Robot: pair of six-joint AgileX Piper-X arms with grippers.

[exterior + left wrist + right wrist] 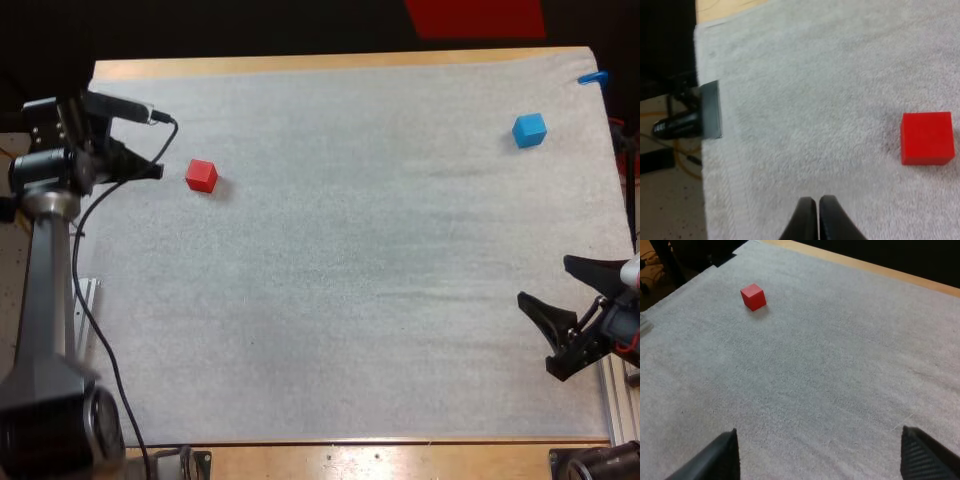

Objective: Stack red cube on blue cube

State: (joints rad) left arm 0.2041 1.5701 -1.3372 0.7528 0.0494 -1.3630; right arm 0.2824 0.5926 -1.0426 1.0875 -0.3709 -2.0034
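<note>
– Cubes first: where is the red cube (pixel 201 176) (pixel 926 138) (pixel 753 296), and which way does it face?

– It rests flat on the white mat (pixel 350 300) with one face up. Its sides are all equal, so it has no long axis. From the high view its edges sit slightly skewed to the mat's edges.

– And the blue cube (pixel 529 130)?

– It is well apart from the red cube, far across the mat to the robot's right and a little farther back. It also rests flat on one face, a touch skewed.

– What about the left gripper (pixel 158 172) (pixel 816 202)?

– It is well above the mat, to the left of the red cube, and not touching it. Its fingers are pressed together tip to tip with nothing between them. The cube lies off to one side of the closed tips.

– And the right gripper (pixel 545 282) (pixel 818 431)?

– It is well apart from the red cube, across the mat to the right and nearer the robot. Its fingers stand wide apart, clear of everything, with the gap turned toward the red cube.

– What of the surface and the room?

– The mat is a pale, napped cloth covering most of the wooden table (pixel 300 66). Bare wood shows as a strip beyond the red cube, along the far side, with darkness past it. To the left of the red cube a metal plate (pixel 711 110) sits at the mat's edge, with dim floor beyond.
</note>
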